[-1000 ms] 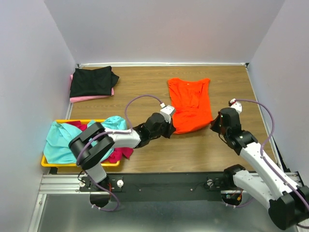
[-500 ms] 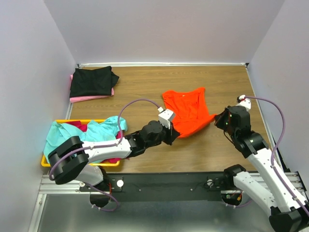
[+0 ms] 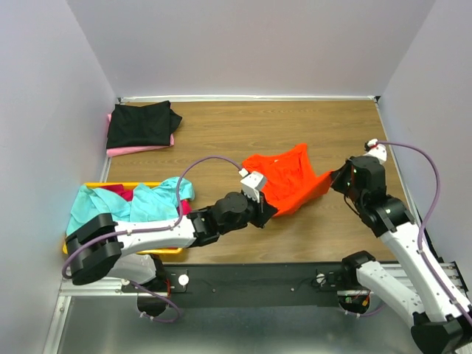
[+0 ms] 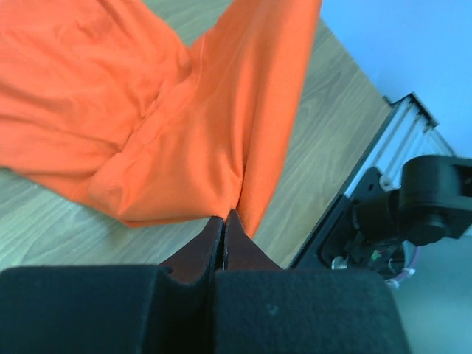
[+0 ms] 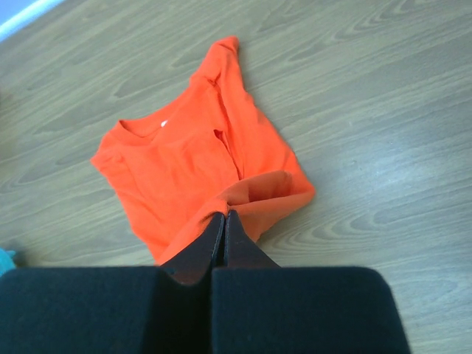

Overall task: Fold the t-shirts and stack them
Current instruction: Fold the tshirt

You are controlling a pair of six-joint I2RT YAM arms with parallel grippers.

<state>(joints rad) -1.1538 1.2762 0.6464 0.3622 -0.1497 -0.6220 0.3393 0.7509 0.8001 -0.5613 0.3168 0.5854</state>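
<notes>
The orange t-shirt (image 3: 286, 177) hangs stretched between both grippers above the middle of the table, its far end resting on the wood. My left gripper (image 3: 269, 209) is shut on its near left edge; the left wrist view shows the cloth (image 4: 184, 125) pinched at the fingertips. My right gripper (image 3: 335, 179) is shut on its near right corner, and the right wrist view shows the shirt (image 5: 199, 169) with its collar on the far side. A black t-shirt (image 3: 141, 123) lies folded on a pale pink one (image 3: 133, 150) at the far left. Teal (image 3: 96, 210) and magenta (image 3: 181, 234) shirts lie in the tray.
A shallow yellow tray (image 3: 81, 249) sits at the near left edge. White walls close in the table at the left, back and right. The right arm's base and rail (image 4: 413, 199) show in the left wrist view.
Both grippers have lifted the orange shirt's near edge. The shirt has slid nearer; the left gripper has moved nearer and up.
</notes>
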